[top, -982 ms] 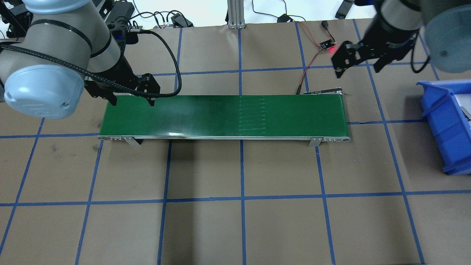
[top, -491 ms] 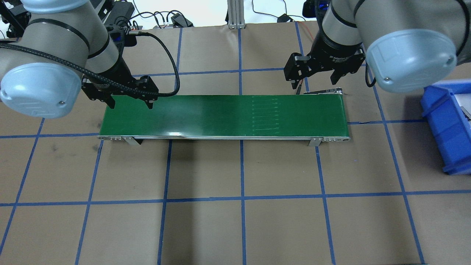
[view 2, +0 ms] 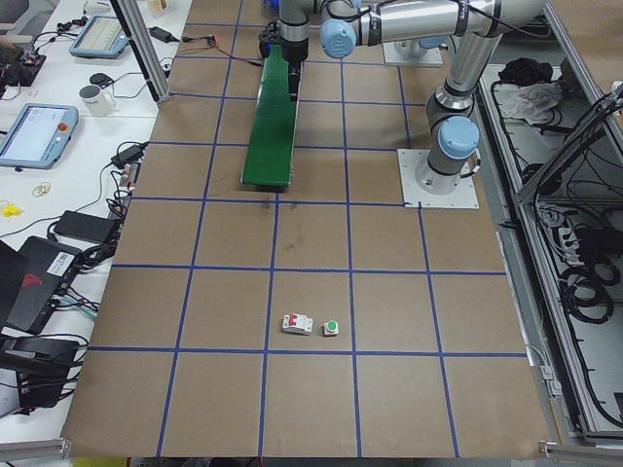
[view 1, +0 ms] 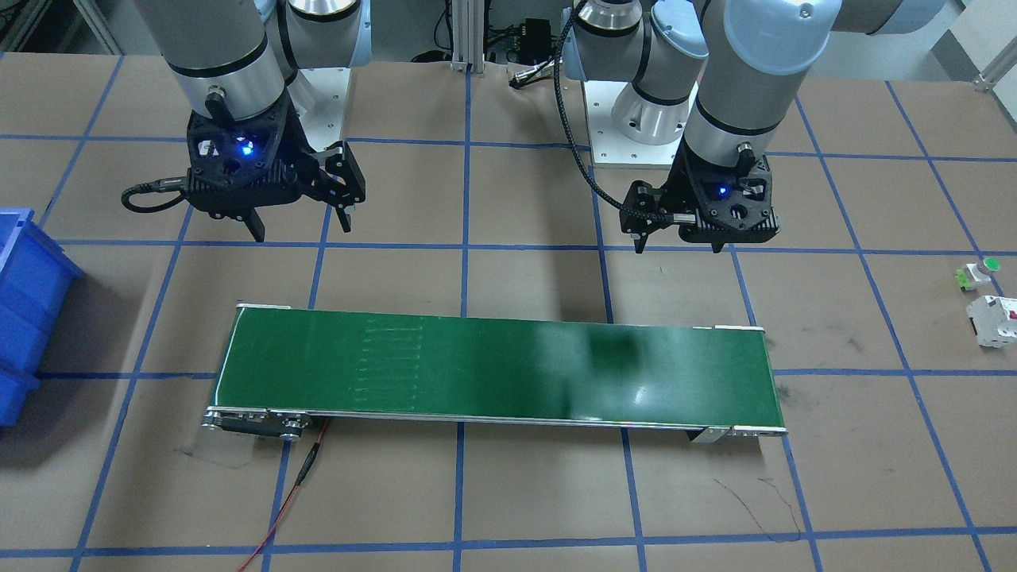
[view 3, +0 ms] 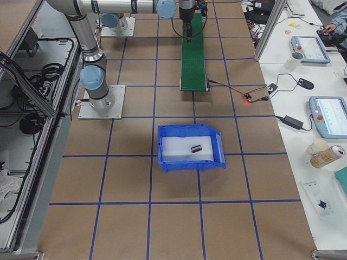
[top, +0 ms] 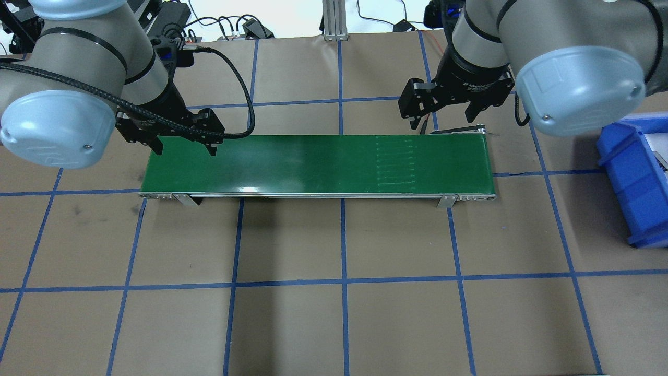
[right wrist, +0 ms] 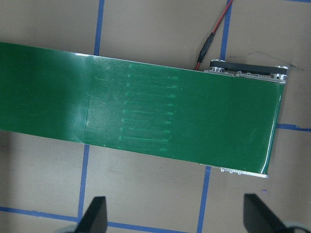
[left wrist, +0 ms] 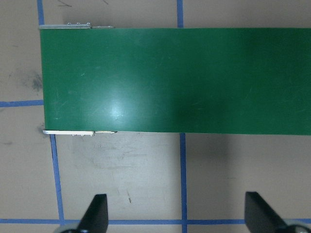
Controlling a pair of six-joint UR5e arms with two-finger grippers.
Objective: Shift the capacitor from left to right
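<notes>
Brown paper with a blue tape grid covers the table (top: pixel 344 324), and a green conveyor belt (top: pixel 313 164) runs along its middle with nothing riding on it. You will find the capacitor (view 3: pixel 196 147) at the right end, lying flat on the pale floor of the blue bin (view 3: pixel 187 164), near the middle and clear of the walls. Its long axis runs roughly across the table's width, a little skewed. It is too small for you to tell which face is up or which end leads. The left gripper (top: pixel 184 150) hangs over the belt's left end with its jaws spread wide and nothing between them. The right gripper (top: pixel 442 121) hangs just behind the belt's right end, equally spread and empty. From this I judge the transfer finished, with both arms at their waiting posts. Your next move calls for little: confirm the part has settled in the bin and keep both arms clear of the belt. The white boxy part (view 1: pixel 991 320) and the green-capped button (view 1: pixel 979 272) sit together on the table's left end, well apart from the belt.
</notes>
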